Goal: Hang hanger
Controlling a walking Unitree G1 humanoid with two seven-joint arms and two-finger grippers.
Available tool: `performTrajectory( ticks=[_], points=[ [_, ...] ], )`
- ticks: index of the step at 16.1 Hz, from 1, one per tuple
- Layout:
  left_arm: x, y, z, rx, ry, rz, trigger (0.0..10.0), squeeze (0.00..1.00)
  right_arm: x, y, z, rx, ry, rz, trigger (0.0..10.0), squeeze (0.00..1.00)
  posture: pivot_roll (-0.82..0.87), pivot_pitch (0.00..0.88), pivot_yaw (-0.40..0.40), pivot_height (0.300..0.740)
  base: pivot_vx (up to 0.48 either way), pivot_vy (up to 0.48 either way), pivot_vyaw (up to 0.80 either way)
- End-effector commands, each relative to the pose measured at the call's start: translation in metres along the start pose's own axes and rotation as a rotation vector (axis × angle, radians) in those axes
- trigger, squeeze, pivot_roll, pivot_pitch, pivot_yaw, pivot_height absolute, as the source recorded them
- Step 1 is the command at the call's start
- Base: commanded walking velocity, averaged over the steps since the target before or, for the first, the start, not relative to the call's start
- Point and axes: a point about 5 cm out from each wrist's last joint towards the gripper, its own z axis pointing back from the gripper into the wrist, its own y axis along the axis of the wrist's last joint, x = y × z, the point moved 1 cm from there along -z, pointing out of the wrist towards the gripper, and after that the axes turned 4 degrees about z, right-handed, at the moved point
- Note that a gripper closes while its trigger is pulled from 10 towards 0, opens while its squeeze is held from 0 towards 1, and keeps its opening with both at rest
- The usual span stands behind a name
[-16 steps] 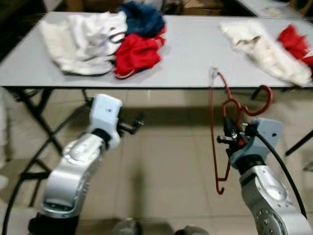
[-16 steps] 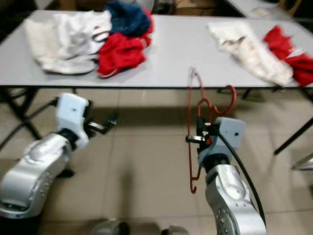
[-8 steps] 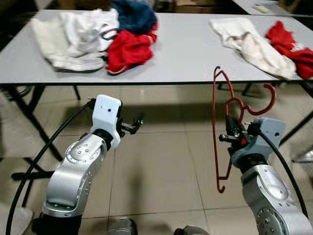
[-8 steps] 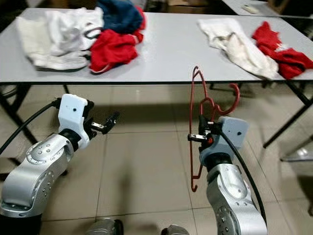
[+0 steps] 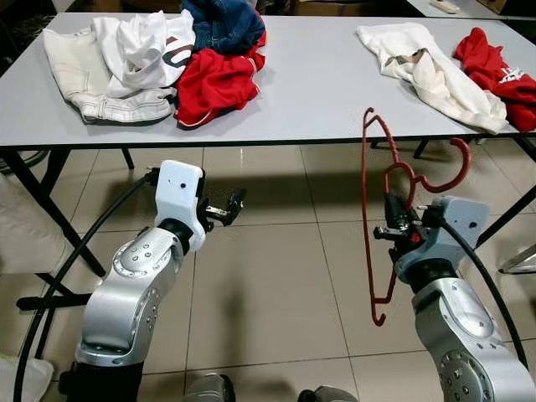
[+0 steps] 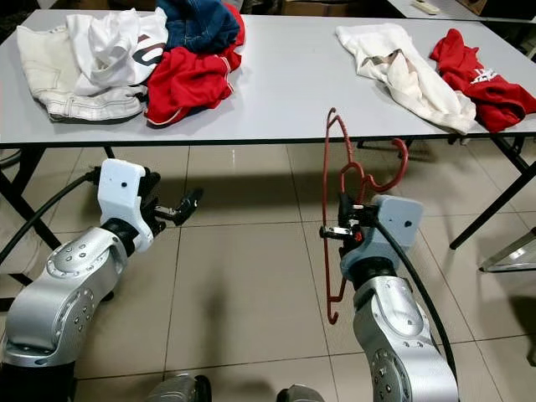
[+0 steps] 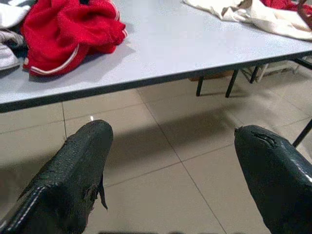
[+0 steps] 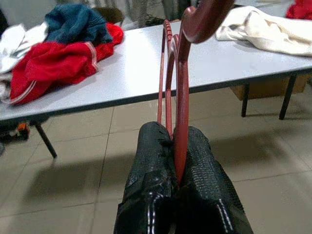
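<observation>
One long grey table (image 5: 318, 92) is stretching across the room in front of the robot, and over the last second the whole view is holding nearly still, so that its top and its right-hand legs are staying in almost the same places in sight. On the table's left end a heap of clothes (image 5: 159, 50) is lying, white, blue and red, and on its right end a cream garment (image 5: 431, 71) is sprawling beside a red one (image 5: 501, 63), all keeping their places.

Below the table's near edge the two silver arms are holding much the same pose as a second ago. The right gripper (image 8: 178, 161) is staying clenched on the red hanger (image 5: 368, 218), pinching it just under the hook, so the hanger is standing on edge in front of the table's near edge, over the tiled floor (image 5: 268, 285), its hook curling toward the table's right end. The left gripper (image 5: 230, 205) is hovering under the table's left half with its fingers (image 7: 78, 170) spread wide and nothing between them.

No rail or rod is appearing near the table yet, so I'd judge the robot is still to find somewhere to hang it, with the hanging itself not begun.
</observation>
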Motion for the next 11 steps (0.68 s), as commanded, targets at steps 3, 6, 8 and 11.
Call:
performTrajectory(
  ticks=[3,6,8,11],
  points=[
    [-0.0049,0.004,-0.0039,0.037,0.035,-0.004,10.0,1.0,0.0011,-0.002,-0.0057,-0.009,0.005,0.017,10.0,0.0,-0.03,0.024,-0.038,0.74,0.0,0.0,0.53],
    [-0.0075,0.0054,-0.0054,0.057,0.048,-0.015,10.0,1.0,0.0006,-0.0022,-0.0077,-0.006,0.022,0.013,10.0,0.0,-0.03,0.014,-0.04,0.74,0.0,0.0,0.0],
    [-0.009,0.0059,-0.0065,0.066,0.054,-0.015,10.0,1.0,0.0001,-0.0023,-0.0092,-0.004,0.034,0.01,10.0,0.0,-0.03,0.012,-0.04,0.74,0.0,0.0,0.0],
    [-0.0093,0.0057,-0.0072,0.072,0.056,-0.012,10.0,1.0,-0.0009,-0.002,-0.0108,-0.005,0.043,0.031,10.0,0.0,-0.03,0.006,-0.042,0.74,0.167,0.0,0.0]
  ],
)
